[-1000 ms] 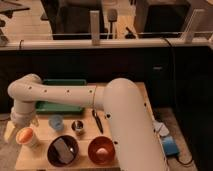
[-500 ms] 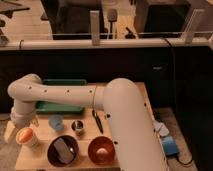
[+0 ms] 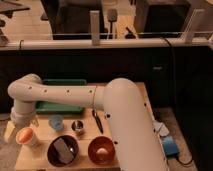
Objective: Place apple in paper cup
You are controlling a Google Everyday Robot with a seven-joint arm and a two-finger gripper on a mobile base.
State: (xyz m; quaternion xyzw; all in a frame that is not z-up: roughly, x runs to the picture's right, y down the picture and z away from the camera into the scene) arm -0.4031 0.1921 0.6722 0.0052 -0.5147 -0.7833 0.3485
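The hand, wide open, hangs above the apple in the paper cup.

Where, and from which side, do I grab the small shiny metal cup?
Probably across its rim, from above: the small shiny metal cup stands upright, a light-blue cup close beside. The gripper hovers left, over the orange-red apple on the cream paper cup.
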